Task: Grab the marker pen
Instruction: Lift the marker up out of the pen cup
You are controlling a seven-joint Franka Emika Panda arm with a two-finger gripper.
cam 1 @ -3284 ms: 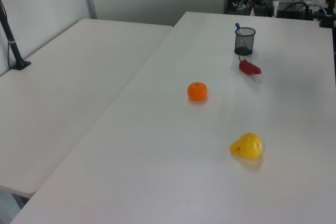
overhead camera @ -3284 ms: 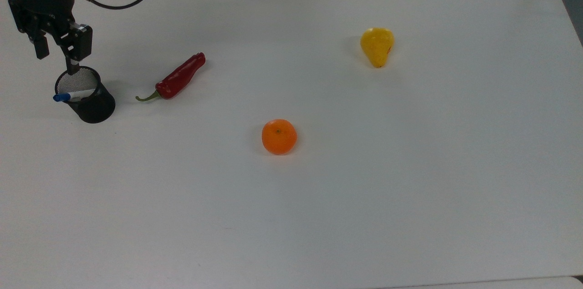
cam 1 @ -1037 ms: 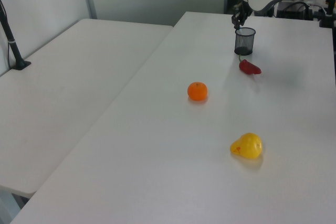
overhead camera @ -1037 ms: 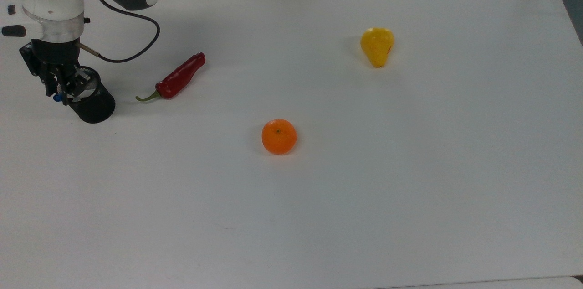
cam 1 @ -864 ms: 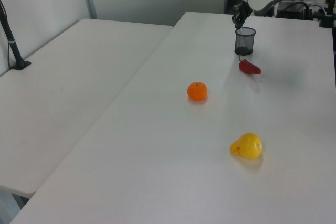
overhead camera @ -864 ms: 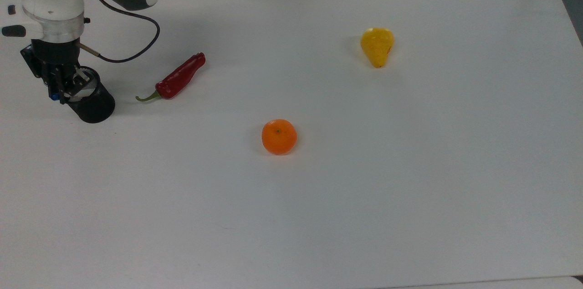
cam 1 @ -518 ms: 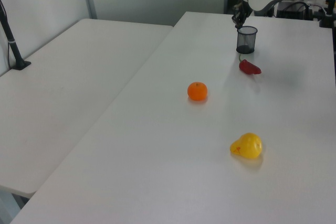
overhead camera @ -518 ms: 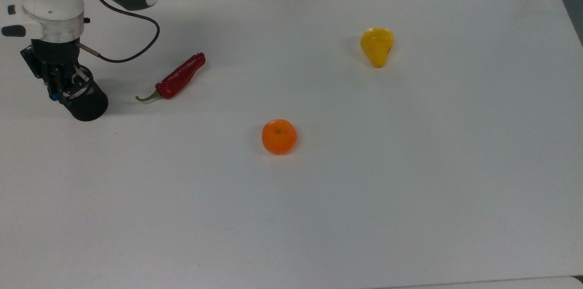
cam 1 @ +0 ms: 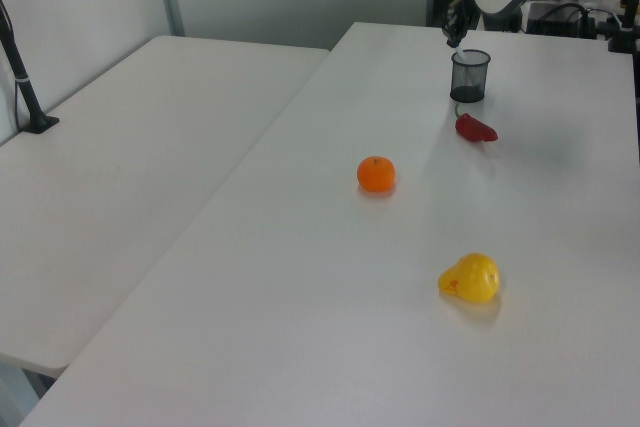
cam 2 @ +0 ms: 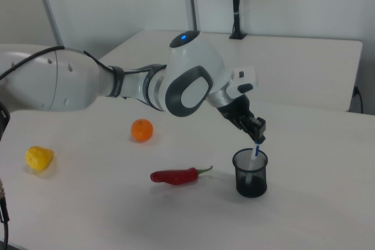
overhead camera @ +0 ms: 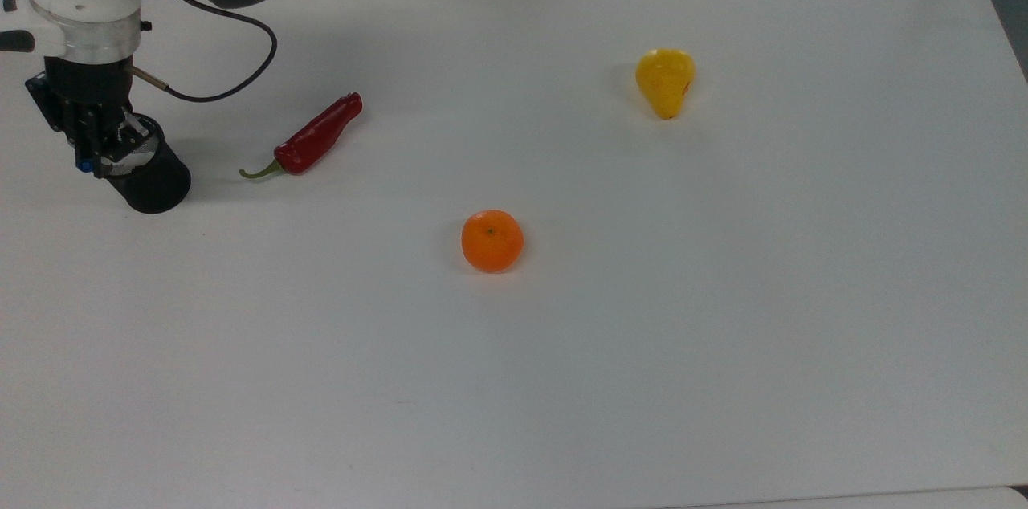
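Pincer [cam 2: 258, 139] is clenched on the top end of the marker pen [cam 2: 255, 154], right above the black mesh cup [cam 2: 250, 173]. Blue cap end sits pinched at the fingertips in the right view; the white barrel runs down from there into the cup's mouth.

Where the pen is: lower part inside the cup, upper part above the rim, held. In the top view a speck of blue shows at the pincer tip [overhead camera: 87, 161] on the top view's left edge of the cup [overhead camera: 148, 176]. In the left view the pincer [cam 1: 455, 35] hangs over the cup [cam 1: 469, 75] at the far end of the tabletop [cam 1: 540, 247].

Key relation: the pen's long axis is near upright, slightly tilted, and it hangs directly below the pincer, with the cup wall all round the lower barrel. So my read is that the move that clears it is a pull along that axis, mostly straight up. Any sideways drift before the tip clears the rim would likely drag the barrel against the mesh and tip or slide the cup, which looks light.

Step in hand, as I judge it: grip made, extraction under way, not finished because the barrel is inside the cup.

Other items are well apart from the work: red chili [overhead camera: 309, 137] just beside the cup on the top view's right, orange [overhead camera: 491, 241] mid-tabletop, yellow pear [overhead camera: 665, 81] further off. None lies on the lift path.
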